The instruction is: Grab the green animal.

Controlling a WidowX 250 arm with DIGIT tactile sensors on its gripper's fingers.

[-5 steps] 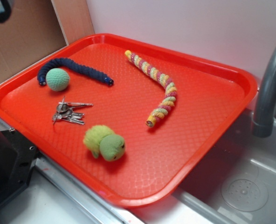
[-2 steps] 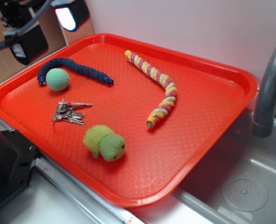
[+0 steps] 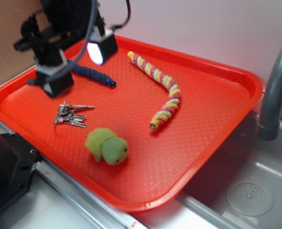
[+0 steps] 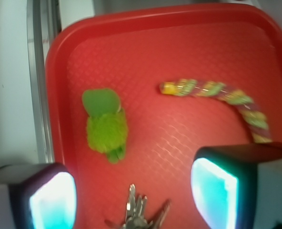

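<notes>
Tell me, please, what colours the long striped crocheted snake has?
Yellow, pink and pale green bands on the striped snake, clearest in the exterior view.

A red tray (image 3: 217, 124) carries a bunch of keys (image 3: 70, 115), a striped crocheted snake (image 3: 162, 86) and a dark blue crocheted snake (image 3: 95, 75), beside a grey faucet (image 3: 276, 90).
</notes>
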